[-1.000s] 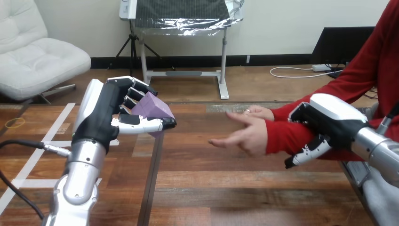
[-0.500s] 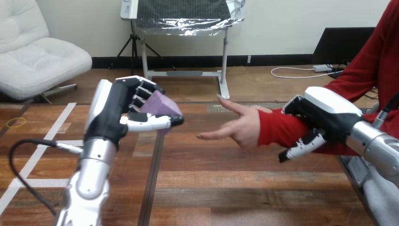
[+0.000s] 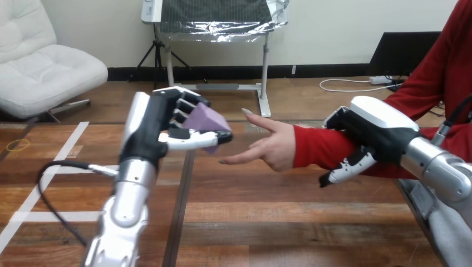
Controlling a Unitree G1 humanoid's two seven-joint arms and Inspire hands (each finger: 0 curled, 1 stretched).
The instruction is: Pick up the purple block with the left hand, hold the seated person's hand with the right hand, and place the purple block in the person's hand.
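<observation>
While the left hand [image 3: 151, 130] grips the purple wedge-shaped block [image 3: 205, 119] aloft, just short of the person's open hand [image 3: 273, 149], the right hand [image 3: 375, 133] clasps the person's red-sleeved forearm [image 3: 317, 151]; by my judgement, only the placing remains.

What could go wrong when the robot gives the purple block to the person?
The person's hand is turned on edge, not cupped, so the purple block might slide off onto the table. The left hand pinches the block above the table; a slip would drop it. The right hand wraps the person's forearm; a tug could hurt.
</observation>
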